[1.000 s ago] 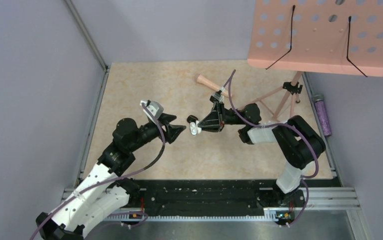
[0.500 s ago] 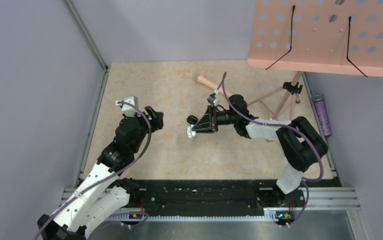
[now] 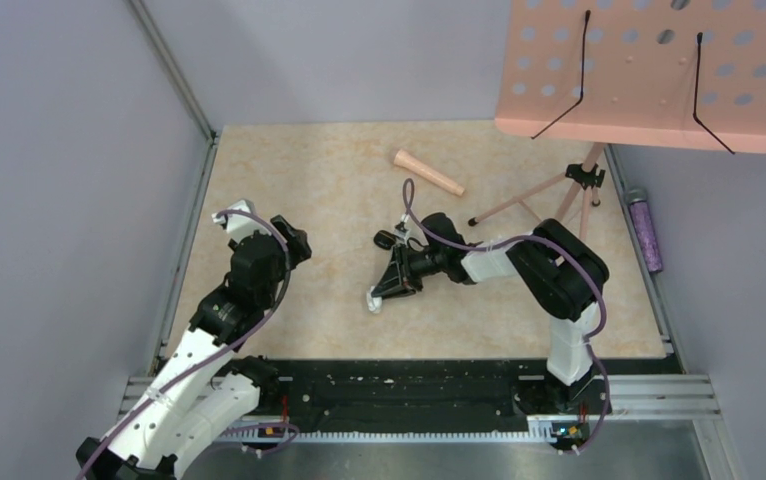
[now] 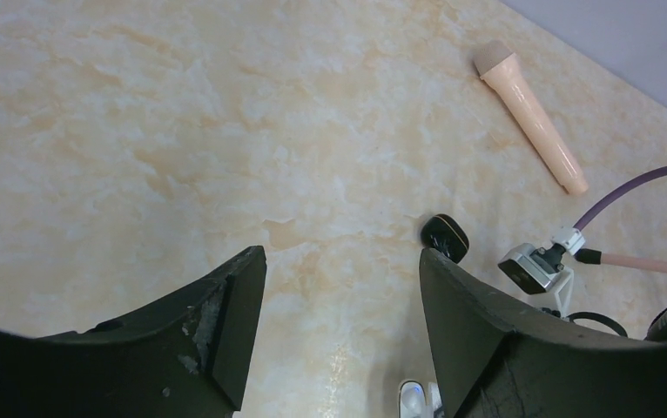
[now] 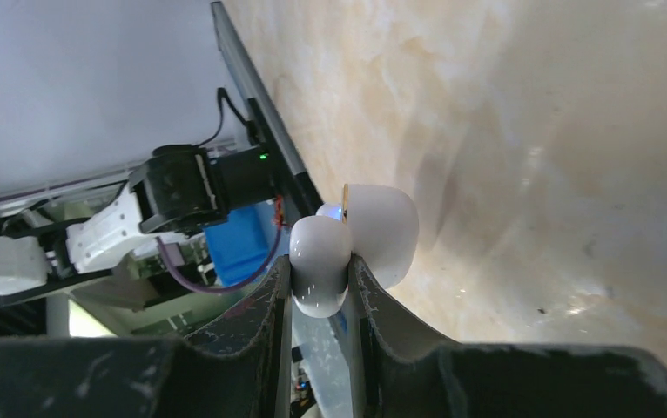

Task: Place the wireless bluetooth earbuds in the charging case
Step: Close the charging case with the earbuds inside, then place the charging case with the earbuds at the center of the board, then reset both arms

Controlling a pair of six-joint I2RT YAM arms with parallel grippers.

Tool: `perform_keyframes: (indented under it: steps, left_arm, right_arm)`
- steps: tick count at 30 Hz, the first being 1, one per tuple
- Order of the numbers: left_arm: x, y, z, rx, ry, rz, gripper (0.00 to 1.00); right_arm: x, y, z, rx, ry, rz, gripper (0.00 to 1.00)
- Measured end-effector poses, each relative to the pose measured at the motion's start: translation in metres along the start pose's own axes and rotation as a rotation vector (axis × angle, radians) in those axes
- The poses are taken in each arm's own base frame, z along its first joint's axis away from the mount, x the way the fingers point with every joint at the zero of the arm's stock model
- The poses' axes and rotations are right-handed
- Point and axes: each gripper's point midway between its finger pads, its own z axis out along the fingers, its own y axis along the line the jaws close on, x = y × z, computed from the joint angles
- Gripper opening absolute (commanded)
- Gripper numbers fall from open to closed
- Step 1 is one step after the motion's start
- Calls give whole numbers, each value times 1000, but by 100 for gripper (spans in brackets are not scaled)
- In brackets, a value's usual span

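**Item 1. Charging case** (image 5: pixel 384 228): white, glossy and rounded, with its two halves parted at a gold hinge. It is held in the air just above the desk (image 3: pixel 299 170), front of centre. Whether the earbuds sit inside it cannot be told.

**Item 2. Right gripper** (image 5: pixel 320 266): the fingers are clamped on the nearer half of the charging case, one on each side. The arm reaches across from the right, its wrist angled down toward the desk.

**Item 3. Left gripper** (image 4: pixel 340 261): the fingers are spread apart with nothing between them. It hangs above bare desk on the left side, well apart from the case.

**Item 4. Small black rounded object** (image 4: pixel 446 236): it lies on the desk beside the right arm's wrist, behind the case.

**Item 5. Pink tapered stick** (image 3: pixel 429 172): it lies flat on the far part of the desk.

**Item 6. Pink perforated music stand** (image 3: pixel 649 70): its tripod legs stand at the far right corner.

**Item 7. Purple cylinder** (image 3: pixel 644 232): it lies just beyond the right edge of the desk.
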Motion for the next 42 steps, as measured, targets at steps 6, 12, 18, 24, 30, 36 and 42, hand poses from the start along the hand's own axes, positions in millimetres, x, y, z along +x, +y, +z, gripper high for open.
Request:
perform_keyframes:
  steps: [6, 12, 18, 24, 30, 36, 42]
  left_arm:
    - [4, -1, 2, -2, 16, -10, 70]
    - [7, -3, 2, 8, 31, -16, 70]
    - [7, -4, 2, 11, 33, -15, 71]
    - [8, -5, 2, 20, 39, -16, 70]
    - [11, -7, 3, 28, 52, -13, 72]
    - [23, -8, 8, 22, 98, 1, 78]
    - [36, -15, 13, 30, 176, 28, 84]
  right_arm:
    - [4, -21, -1, 80, 2, -29, 0]
    - [4, -22, -3, 98, -1, -64, 0]
    - [10, -45, -10, 185, -17, -46, 2]
    - [9, -45, -16, 221, -34, -67, 40]
    - [6, -46, -30, 310, -78, -91, 63]
    - [2, -46, -49, 422, -130, -118, 68]
    - [-10, -34, -98, 619, -279, -207, 68]
